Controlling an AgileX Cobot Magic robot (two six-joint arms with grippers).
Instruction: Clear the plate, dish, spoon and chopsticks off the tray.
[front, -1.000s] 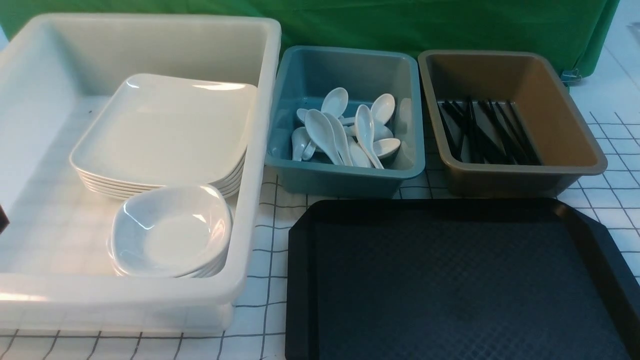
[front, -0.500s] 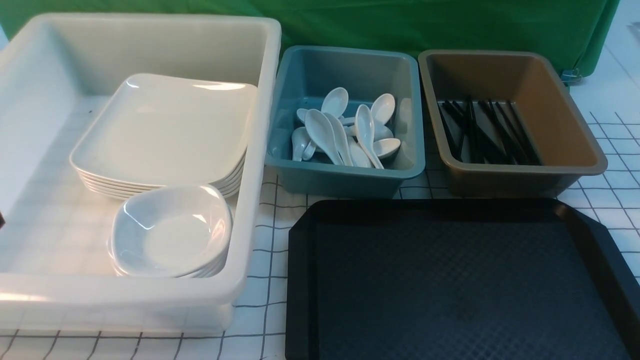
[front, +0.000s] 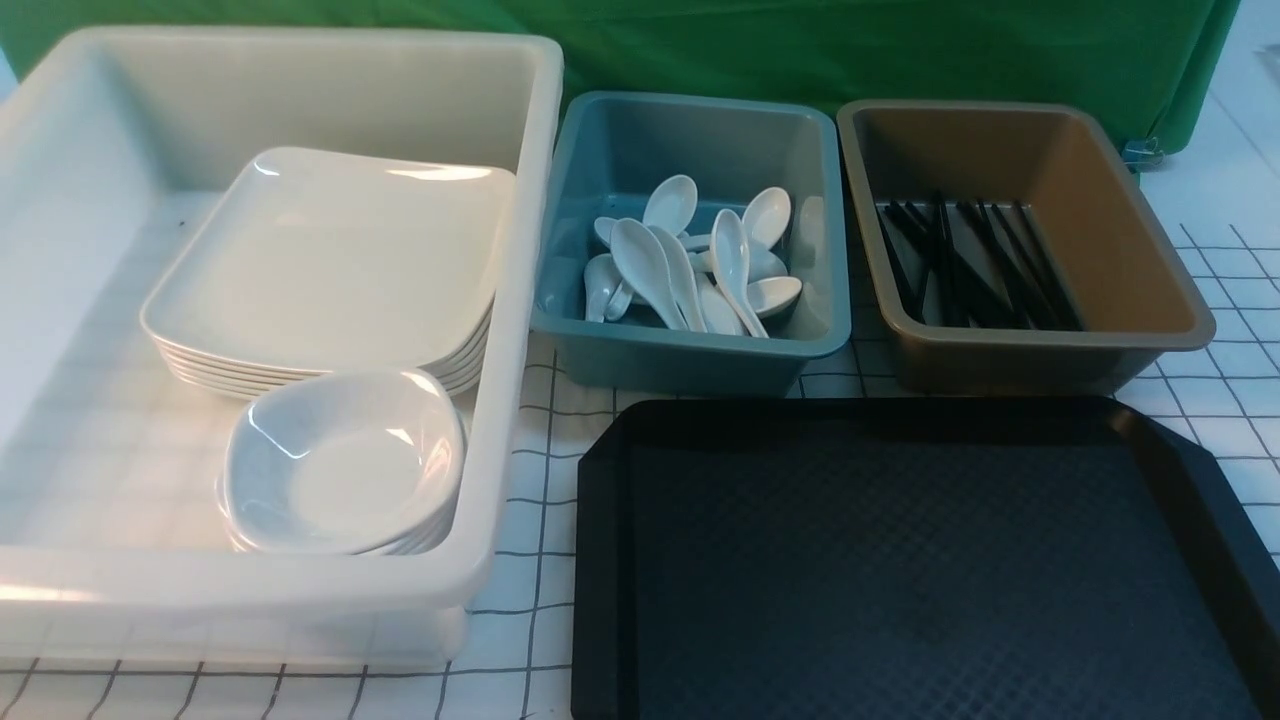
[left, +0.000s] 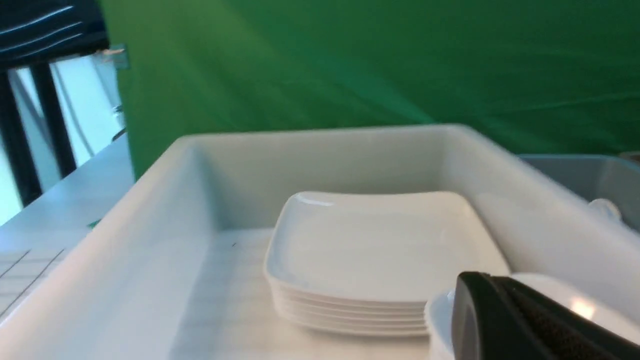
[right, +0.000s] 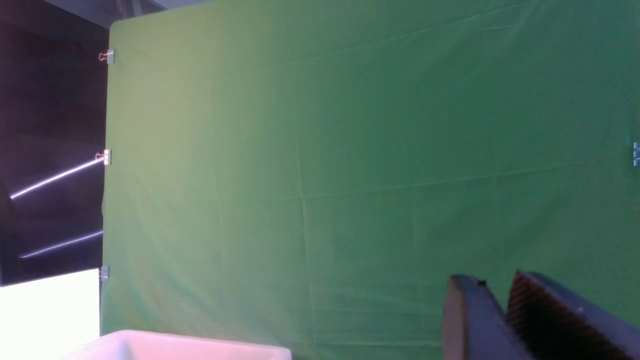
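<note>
Chopsticks lie in brown tub — long axis front-to-back.

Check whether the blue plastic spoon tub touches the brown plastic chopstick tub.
Touching. The front view shows a wedge of white gridded tablecloth between the blue tub and the brown tub, only toward the front; their rims meet at the back.

tray: black, diamond-textured, bare, flat on desk | plate: white, tops stack in white tub | spoon: white, piled in blue tub | chopsticks: black, in brown tub
</note>
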